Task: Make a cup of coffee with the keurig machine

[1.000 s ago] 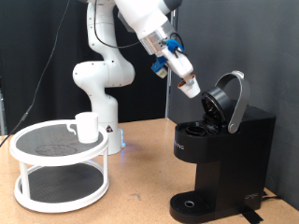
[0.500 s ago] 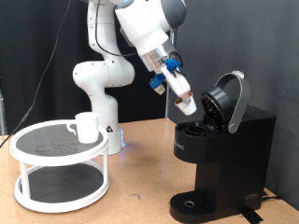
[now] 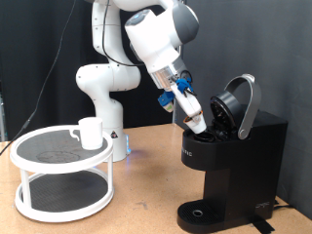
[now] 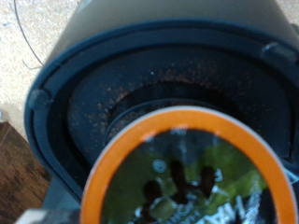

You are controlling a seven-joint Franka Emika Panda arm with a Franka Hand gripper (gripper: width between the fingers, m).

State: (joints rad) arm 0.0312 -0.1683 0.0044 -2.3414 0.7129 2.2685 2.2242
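Note:
The black keurig machine [image 3: 229, 166] stands at the exterior view's right with its rounded lid [image 3: 240, 102] hinged open. My gripper [image 3: 199, 123] is tilted down at the open pod chamber, its tip at the chamber's rim. It is shut on a coffee pod; the wrist view shows the pod's orange-rimmed foil top [image 4: 192, 177] close up just above the round dark chamber [image 4: 140, 84]. The white cup [image 3: 90, 132] stands on the top tier of the stand at the left, far from the gripper.
A white two-tier round stand [image 3: 63, 175] sits on the wooden table [image 3: 146, 210] at the exterior view's left. The robot's white base [image 3: 102, 83] rises behind it. A black curtain backs the scene.
The gripper has come straight down, bringing the pod from above the lid's front edge to the mouth of the open chamber. Cup and machine have not moved.

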